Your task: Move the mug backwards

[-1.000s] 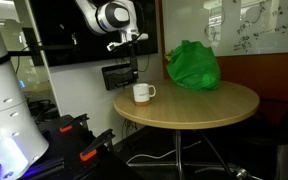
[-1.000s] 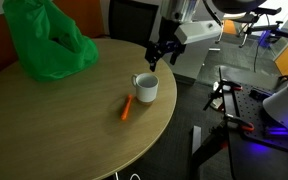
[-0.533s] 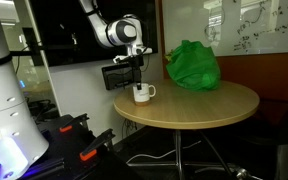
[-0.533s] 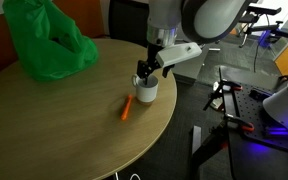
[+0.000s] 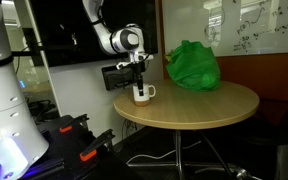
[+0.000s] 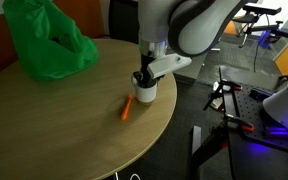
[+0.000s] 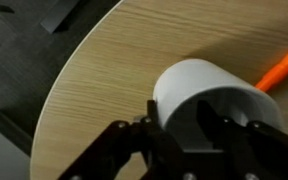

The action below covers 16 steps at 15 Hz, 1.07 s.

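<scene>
One small plain white mug [image 6: 145, 93], upright, tool [image 6: 142, 79] at its rim

Smooth white, rounded arm [image 6: 189, 25] with dark grey joint bands; matte black, hinged fingers [image 7: 114, 147]

Exterior views facing the table [image 5: 204, 105] from perhaps opposite sides, wrist close (overhead)

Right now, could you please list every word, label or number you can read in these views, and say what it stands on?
No text can be read in any view.
Whiteboard: handwriting, too small and blurred to read.
Wall sheet: print, too blurred to read.
Mug and green bag: no markings visible.
</scene>
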Available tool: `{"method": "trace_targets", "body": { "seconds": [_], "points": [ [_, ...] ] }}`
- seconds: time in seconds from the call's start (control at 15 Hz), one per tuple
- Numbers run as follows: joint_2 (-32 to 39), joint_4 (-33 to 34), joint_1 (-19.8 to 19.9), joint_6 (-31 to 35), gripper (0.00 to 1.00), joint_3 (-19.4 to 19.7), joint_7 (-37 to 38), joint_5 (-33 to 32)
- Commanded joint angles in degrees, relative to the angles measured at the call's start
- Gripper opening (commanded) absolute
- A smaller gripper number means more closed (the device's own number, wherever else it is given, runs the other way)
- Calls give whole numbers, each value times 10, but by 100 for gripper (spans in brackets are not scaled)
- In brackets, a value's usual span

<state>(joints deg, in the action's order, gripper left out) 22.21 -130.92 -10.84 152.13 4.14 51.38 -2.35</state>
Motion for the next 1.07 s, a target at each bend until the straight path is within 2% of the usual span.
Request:
{"method": "trace_targets", "body": {
  "seconds": [0.0,0.2,0.67,1.0],
  "points": [
    [0,2,-16,-11,17,15,9,2],
    [-6,-3,-12,-10,0,15,4,6],
    [-34,-13,3,1,2,4,-16,36],
    [-54,5,20,-1,2,23,-6,39]
  ]
}}
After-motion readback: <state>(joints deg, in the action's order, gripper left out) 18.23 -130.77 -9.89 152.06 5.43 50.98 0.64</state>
